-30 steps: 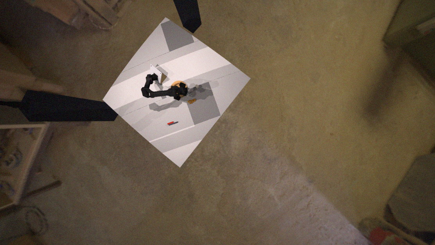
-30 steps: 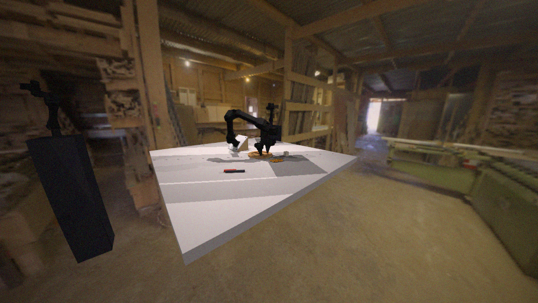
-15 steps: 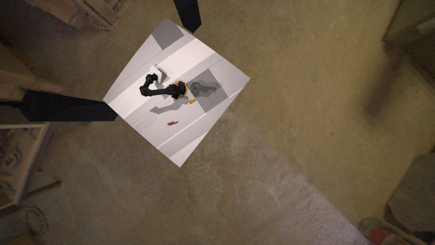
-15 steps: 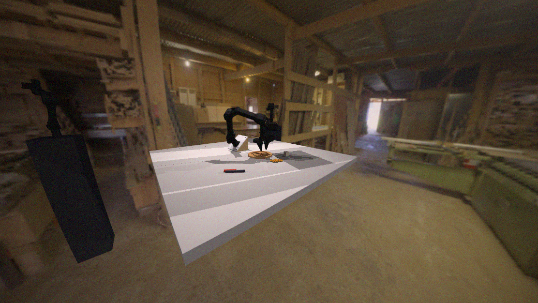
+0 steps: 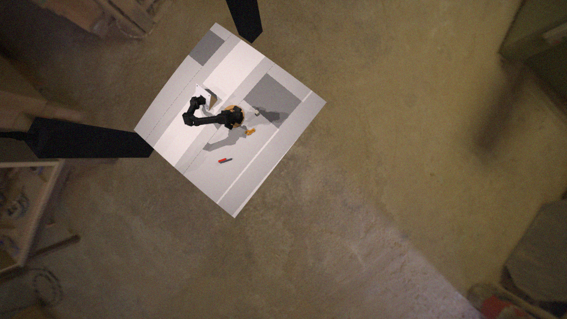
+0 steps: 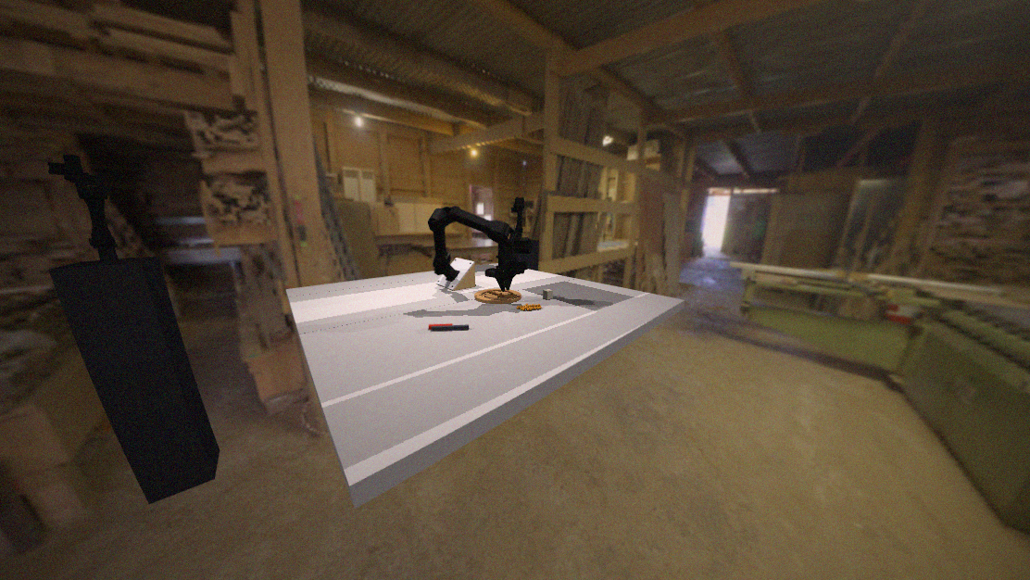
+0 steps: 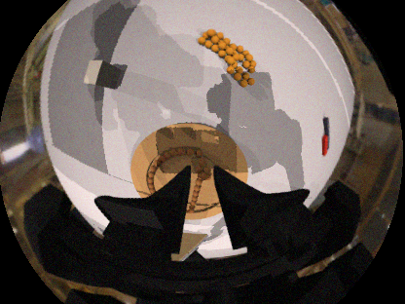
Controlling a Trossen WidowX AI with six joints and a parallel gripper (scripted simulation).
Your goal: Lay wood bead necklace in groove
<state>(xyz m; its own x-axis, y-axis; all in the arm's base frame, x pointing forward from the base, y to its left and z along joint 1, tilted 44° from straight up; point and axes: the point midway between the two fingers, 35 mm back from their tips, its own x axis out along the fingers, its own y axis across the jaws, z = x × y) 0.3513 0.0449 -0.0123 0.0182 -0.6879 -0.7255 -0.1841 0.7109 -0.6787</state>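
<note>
The round bead board [image 5: 228, 107] [image 6: 485, 295] [image 7: 138, 161] lies flat on the table. The brown wood bead necklace [image 7: 151, 175] lies on it. In the wrist view its left and upper part curves along the ring groove, while its right strand runs inside the ring, with a small clump near the right fingertip. My gripper [image 6: 507, 288] [image 7: 202, 170] is low over the board, its fingers partly open with a narrow gap. The right strand shows in and beyond this gap, and no bead is plainly gripped. The fingers hide the near part of the board.
A heap of orange beads [image 5: 250, 131] [image 6: 529, 308] [image 7: 230, 50] lies beside the board. A small pale block [image 5: 257, 113] [image 6: 547, 295] [image 7: 92, 72] and a red and dark marker [image 5: 222, 160] [image 6: 441, 327] [image 7: 325, 144] lie farther off. A white-faced wedge [image 6: 468, 279] stands behind the board.
</note>
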